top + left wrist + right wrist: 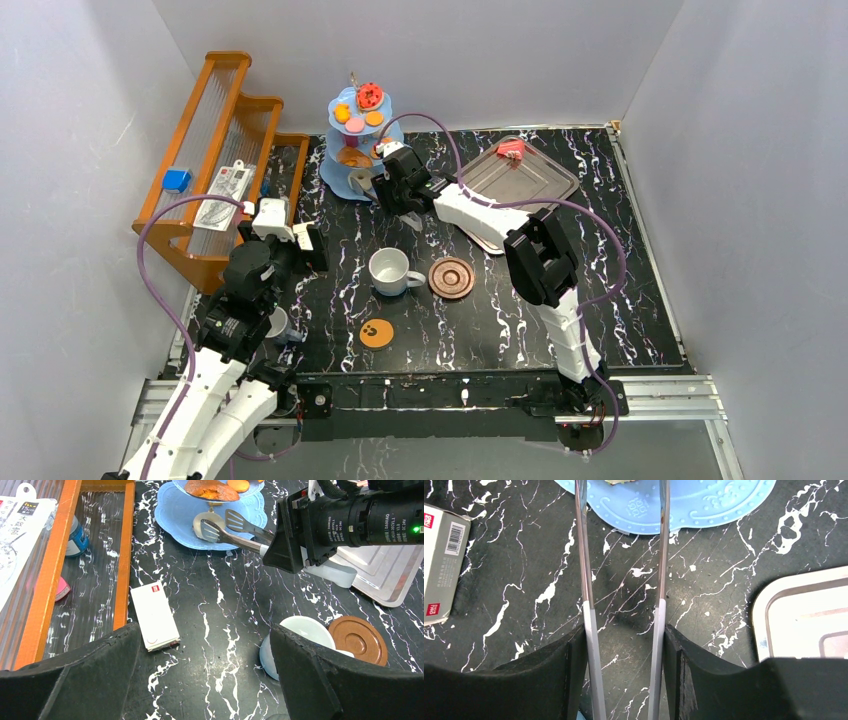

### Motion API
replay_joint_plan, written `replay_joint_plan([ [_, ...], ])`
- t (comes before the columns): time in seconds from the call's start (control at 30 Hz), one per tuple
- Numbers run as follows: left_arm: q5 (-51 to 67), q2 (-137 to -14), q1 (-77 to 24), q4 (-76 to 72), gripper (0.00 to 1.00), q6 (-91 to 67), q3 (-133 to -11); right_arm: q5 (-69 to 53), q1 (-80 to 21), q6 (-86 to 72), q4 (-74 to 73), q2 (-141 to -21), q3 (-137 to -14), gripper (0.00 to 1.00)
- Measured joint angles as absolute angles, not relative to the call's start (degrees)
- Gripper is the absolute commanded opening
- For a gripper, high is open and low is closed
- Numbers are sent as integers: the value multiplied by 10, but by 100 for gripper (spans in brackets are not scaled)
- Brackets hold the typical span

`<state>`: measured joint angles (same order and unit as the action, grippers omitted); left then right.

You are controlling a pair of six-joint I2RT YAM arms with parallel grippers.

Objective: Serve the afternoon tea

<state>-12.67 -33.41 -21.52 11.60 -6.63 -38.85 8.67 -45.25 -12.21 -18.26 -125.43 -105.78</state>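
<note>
The light-blue three-tier stand stands at the back of the table, with red, orange and pink pastries on its upper tiers. My right gripper is partly open around metal tongs. The tongs' two arms are spread apart, and their tips reach over the stand's bottom plate, where a pale round piece lies. The white mug and the brown saucer sit side by side mid-table. The orange paw-print coaster lies nearer. My left gripper is open above bare table, left of the mug.
A silver tray at the back right holds a red pastry. An orange wooden rack lines the left side. A white box lies beside the rack. The small grey cup sits half hidden under my left arm.
</note>
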Motion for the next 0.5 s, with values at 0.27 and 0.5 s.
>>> replay_joint_plan([
  [0.27, -127, -337, -215, 116, 98, -66, -389, 105, -453, -97, -186, -1254, -1055, 61],
  [0.5, -127, -339, -215, 116, 98, -66, -389, 110, -452, -87, -204, -1221, -1030, 59],
])
